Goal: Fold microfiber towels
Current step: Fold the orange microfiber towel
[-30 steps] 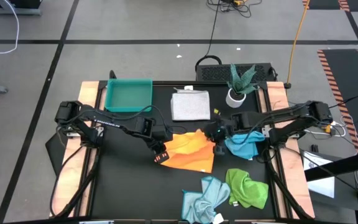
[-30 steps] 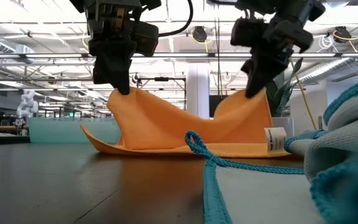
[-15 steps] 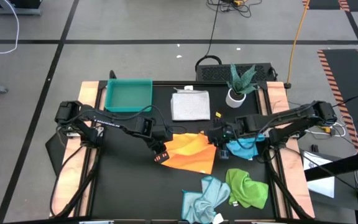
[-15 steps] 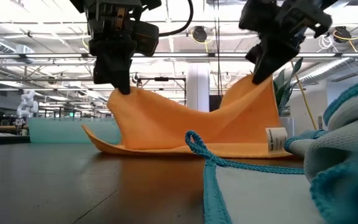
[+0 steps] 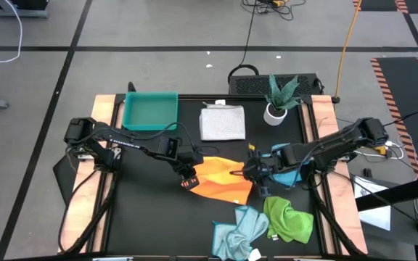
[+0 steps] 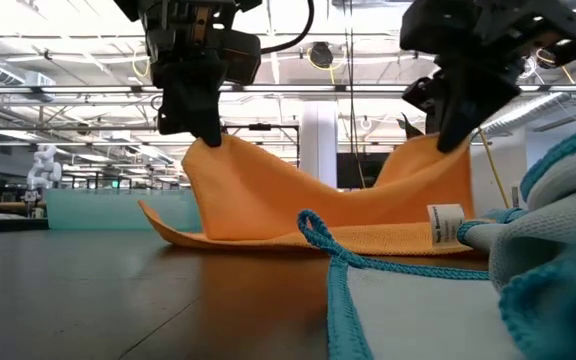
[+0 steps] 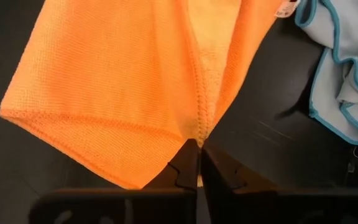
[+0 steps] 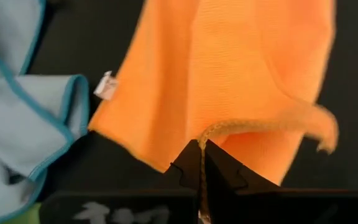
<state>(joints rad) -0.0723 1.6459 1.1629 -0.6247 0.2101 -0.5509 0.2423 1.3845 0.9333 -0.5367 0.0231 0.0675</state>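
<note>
The yellow-orange towel (image 5: 222, 181) lies mid-table with its near part flat on the table (image 6: 298, 238) and two corners raised. My left gripper (image 5: 188, 174) is shut on its left corner and my right gripper (image 5: 252, 174) on its right corner. The towel sags in a curve between them (image 6: 338, 195). A folded white-grey towel (image 5: 222, 122) lies at the far middle. The bright blue towel (image 5: 285, 172) lies under my right arm. The pale blue towel (image 5: 236, 228) and the green towel (image 5: 290, 219) are bunched near the front edge. My left gripper pinches a hemmed corner of the orange towel (image 7: 196, 132) between its two fingers, slanting down from the table's left. That corner is lifted (image 6: 204, 148); the cloth slopes from it to the table. My right gripper pinches the hemmed edge at the opposite corner (image 8: 202, 138), slanting down from the table's right. This corner is held up too (image 6: 448, 150), and the towel's white tag (image 6: 442, 223) hangs low beside it.
A teal tray (image 5: 149, 110) stands at the far left and a potted plant (image 5: 277, 101) at the far right. The pale blue towel's edge (image 6: 333, 250) lies right in front of the orange towel. Bare dark table (image 5: 151, 217) stretches along the near left.
My right gripper has carried its corner of the orange towel toward the table's near edge, still shut. That side of the towel has come forward over the flat part, while the left corner and the part on the table have stayed put.
</note>
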